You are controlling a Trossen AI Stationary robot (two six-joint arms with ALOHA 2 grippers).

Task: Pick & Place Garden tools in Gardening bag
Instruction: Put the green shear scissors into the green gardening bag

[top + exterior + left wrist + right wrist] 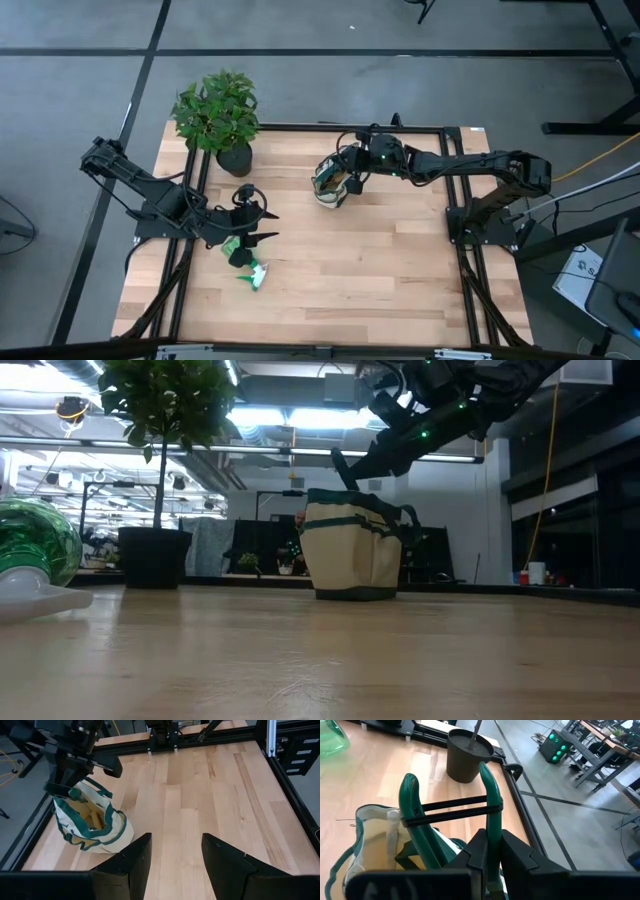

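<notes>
Right hand [352, 180] clenched on green-handled shears [487, 810], hovering over gardening bag [329, 182] mouth at upper centre of high view, apparently lined up for drop-in. Left hand [172, 857] released, empty, poised near green tools [248, 262] at lower left of tabletop [380, 270], likely next pick. Potted plant [217, 115] upper left. No readable writing or labels.

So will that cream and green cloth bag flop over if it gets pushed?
Probably not easily: the cream and green cloth bag stands upright with a wide flat bottom. Its soft sides would likely dent. The right pincer grips a green-handled tool above it.
</notes>
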